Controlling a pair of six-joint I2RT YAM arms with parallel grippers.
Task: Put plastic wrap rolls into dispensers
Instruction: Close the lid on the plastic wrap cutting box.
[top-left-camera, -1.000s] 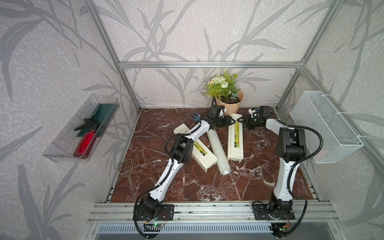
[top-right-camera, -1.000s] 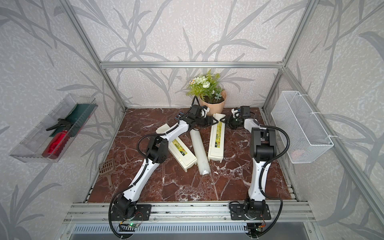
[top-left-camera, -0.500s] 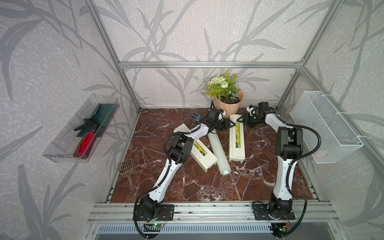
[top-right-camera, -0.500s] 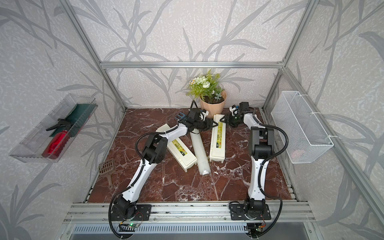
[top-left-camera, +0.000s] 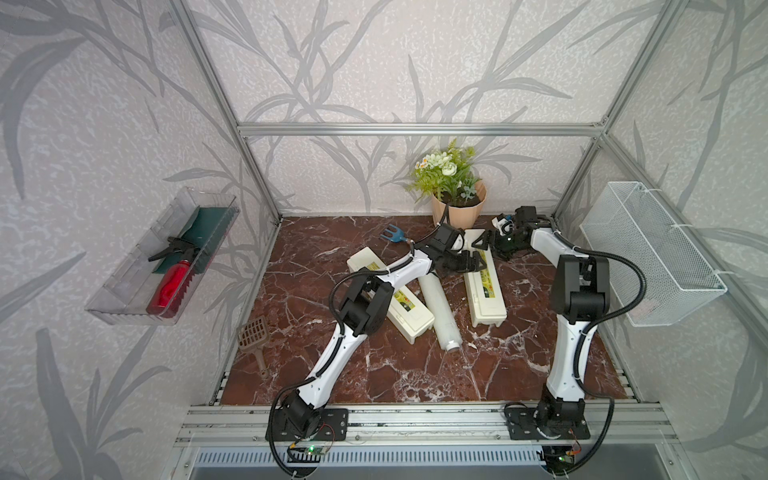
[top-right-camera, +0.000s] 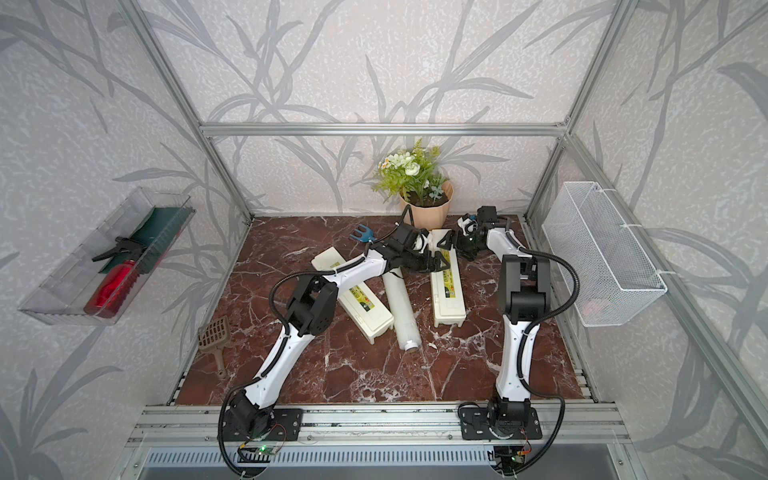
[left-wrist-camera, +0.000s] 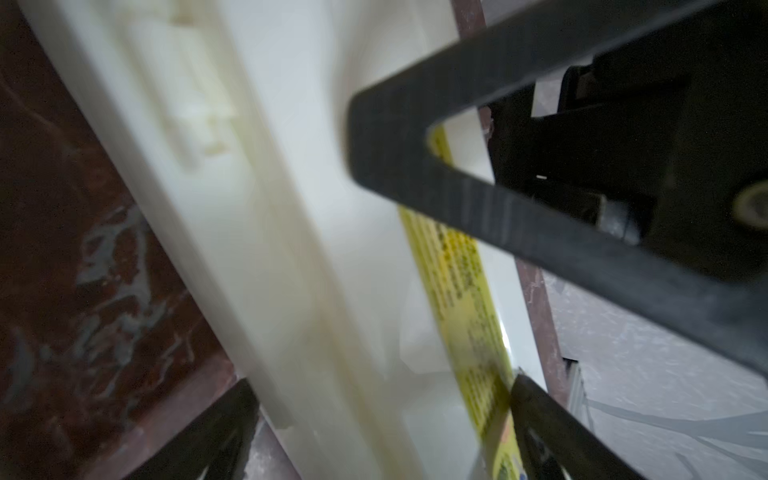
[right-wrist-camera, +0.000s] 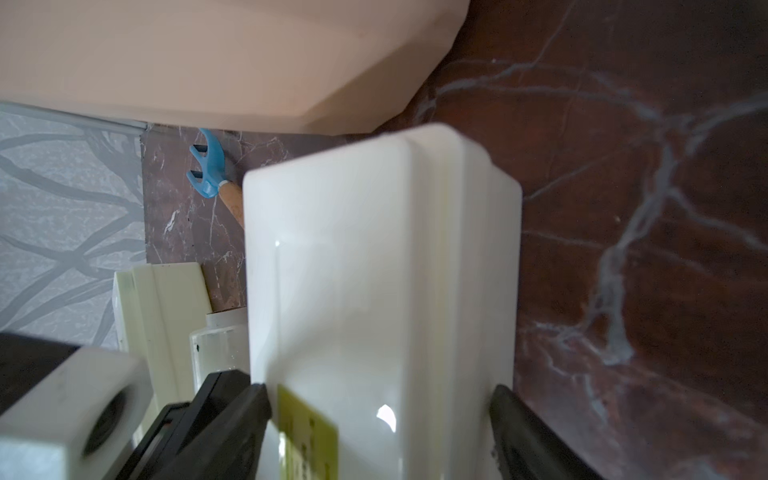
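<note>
Under both pincers lies the first dispenser (top-left-camera: 486, 295), flat on the marble table (top-left-camera: 374, 374), lid down and yellow-green label up. We note the left pincer (top-left-camera: 478, 264) over the box's far end, jaws spread wide to either side. In the left wrist view its fingers (left-wrist-camera: 216, 436) stand well apart with the blurred box between them; we cannot tell whether they touch it. The right pincer (top-left-camera: 484, 243) sits just beyond the left one, at the very end of the same box, jaws likewise wide and astride it, clamping nothing. Behind the left pincer, beside its wrist, the plastic wrap roll (top-left-camera: 440, 316) lies loose on the table. It sits between the first dispenser and the second dispenser (top-left-camera: 413, 322), whose lid looks shut. Just past the right pincer stands a flower pot (top-left-camera: 457, 208).
</note>
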